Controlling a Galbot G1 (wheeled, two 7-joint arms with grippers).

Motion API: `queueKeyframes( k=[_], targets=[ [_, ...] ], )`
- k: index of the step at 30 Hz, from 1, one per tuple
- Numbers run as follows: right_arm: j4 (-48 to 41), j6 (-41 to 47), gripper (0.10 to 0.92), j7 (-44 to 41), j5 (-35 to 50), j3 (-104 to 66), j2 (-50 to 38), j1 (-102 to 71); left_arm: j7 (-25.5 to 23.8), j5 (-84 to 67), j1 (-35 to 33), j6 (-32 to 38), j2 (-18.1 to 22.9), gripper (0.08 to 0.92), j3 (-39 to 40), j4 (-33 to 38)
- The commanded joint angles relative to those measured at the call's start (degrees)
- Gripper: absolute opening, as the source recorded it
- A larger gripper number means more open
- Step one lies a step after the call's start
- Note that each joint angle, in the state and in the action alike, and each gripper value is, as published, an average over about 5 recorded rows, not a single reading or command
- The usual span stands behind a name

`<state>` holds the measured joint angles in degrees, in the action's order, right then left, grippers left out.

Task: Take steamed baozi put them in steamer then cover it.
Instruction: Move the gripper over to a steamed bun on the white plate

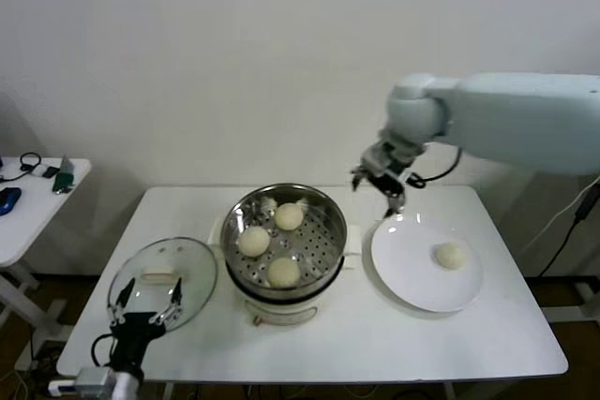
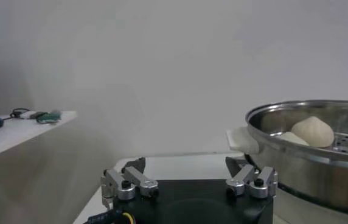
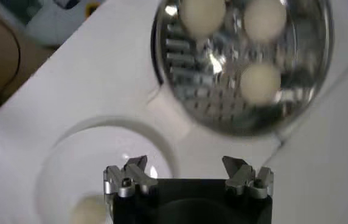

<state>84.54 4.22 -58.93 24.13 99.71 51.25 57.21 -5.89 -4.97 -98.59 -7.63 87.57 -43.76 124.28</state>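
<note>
my right gripper (image 1: pixel 382 183), fingers apart and empty, hangs above the plate (image 1: pixel 403 274); a hasty grab could roll the last bun (image 1: pixel 450 256) away.

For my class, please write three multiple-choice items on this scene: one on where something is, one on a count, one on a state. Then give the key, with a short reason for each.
1. Where is the lid?
A. On the steamer
B. On the table, left of the steamer
C. On the plate

2. How many baozi are in the steamer?
A. One
B. Three
C. Four

3. The right gripper is:
A. open, empty
B. shut on a baozi
C. holding the lid

Key: 1 B, it lies flat beside the cooker. 2 B, three inside, with a fourth baozi on the plate. 3 A, its fingers are spread above the plate's far edge.
</note>
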Motion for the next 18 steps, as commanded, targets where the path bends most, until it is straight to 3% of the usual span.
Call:
queueKeyframes(
  k=[1, 10, 18],
  targets=[
    [-8.1, 6.7, 0.823, -0.9, 0.4, 4.5, -16.4, -5.4, -0.1, 0.2, 0.1, -0.1, 0.0, 0.823, 0.2, 0.0],
    [-20.1, 4.0, 0.823, -0.8, -11.4, -11.6, -15.1, -25.4, 0.0, 0.5, -0.7, 0.1, 0.5, 0.823, -0.5, 0.1],
    [-29.9, 1.2, 0.823, -2.0, -13.8, -19.4, -9.7, -35.3, 0.1, 1.2, -1.5, 0.6, 1.5, 0.823, -1.0, -0.1]
  ],
)
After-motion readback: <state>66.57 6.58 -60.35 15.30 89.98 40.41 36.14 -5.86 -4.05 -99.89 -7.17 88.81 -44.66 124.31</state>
